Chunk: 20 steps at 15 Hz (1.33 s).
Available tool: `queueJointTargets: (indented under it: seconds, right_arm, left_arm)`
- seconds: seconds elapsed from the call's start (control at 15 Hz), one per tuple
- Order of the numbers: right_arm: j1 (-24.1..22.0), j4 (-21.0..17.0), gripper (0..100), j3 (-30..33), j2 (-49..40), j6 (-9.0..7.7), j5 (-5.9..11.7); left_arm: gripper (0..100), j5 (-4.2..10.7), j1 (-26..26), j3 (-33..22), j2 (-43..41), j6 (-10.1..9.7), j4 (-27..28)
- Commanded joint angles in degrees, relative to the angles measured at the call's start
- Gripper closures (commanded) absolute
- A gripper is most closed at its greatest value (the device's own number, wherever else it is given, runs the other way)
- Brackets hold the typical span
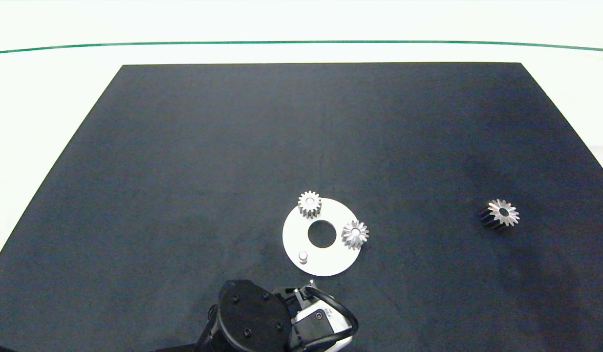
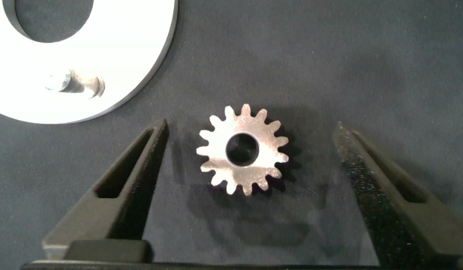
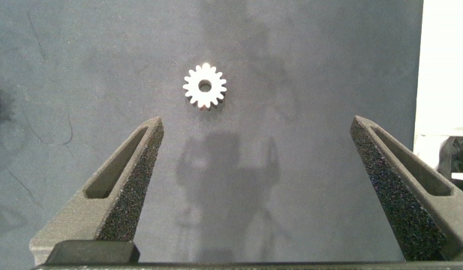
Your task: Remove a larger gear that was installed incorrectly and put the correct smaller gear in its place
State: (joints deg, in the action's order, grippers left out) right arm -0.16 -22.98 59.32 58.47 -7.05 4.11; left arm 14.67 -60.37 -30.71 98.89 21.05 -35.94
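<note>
The larger gear (image 1: 499, 213), star-toothed with dark fluted sides, lies alone on the black mat at the right. It also shows in the right wrist view (image 3: 205, 85), some way beyond my open right gripper (image 3: 257, 120). The smaller gear (image 2: 243, 150), thin and flat with blunt teeth, lies on the mat just off the white disc's near edge. My open left gripper (image 2: 250, 126) straddles it without touching. In the head view the left arm (image 1: 262, 318) hides this gear. The white disc (image 1: 326, 264) has a bare peg (image 1: 303, 256), also in the left wrist view (image 2: 73, 81).
Two other gears sit on the disc: a taller blunt-toothed one (image 1: 309, 204) at its far edge and a slightly wider star-toothed one (image 1: 355, 233) at its right edge. The disc has a round centre hole (image 1: 322, 233). White table surrounds the black mat (image 1: 184, 171).
</note>
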Motion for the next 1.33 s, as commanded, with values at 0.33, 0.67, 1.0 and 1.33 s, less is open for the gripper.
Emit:
queueJointTargets:
  seconds: [0.33, 0.67, 1.0, 1.33]
  right_arm:
    - [-0.02, -0.14, 0, 0.01, -0.02, -0.07, -0.07]
    - [-0.02, -0.14, 0, 0.01, -0.02, -0.07, -0.07]
    - [-0.02, -0.14, 0, 0.01, -0.02, -0.07, -0.33]
    - [-0.11, -0.14, 0, 0.01, 0.07, -0.07, -0.33]
  left_arm:
    - [26, 0.10, 0.34, -0.05, 0.60, 0.13, -0.27]
    - [37, 0.10, 1.13, -0.05, 1.13, 0.39, -0.27]
    - [46, 0.10, 1.57, -0.05, 1.04, 0.57, -0.19]
    - [56, 0.10, 1.57, 0.03, 1.13, 0.66, -0.19]
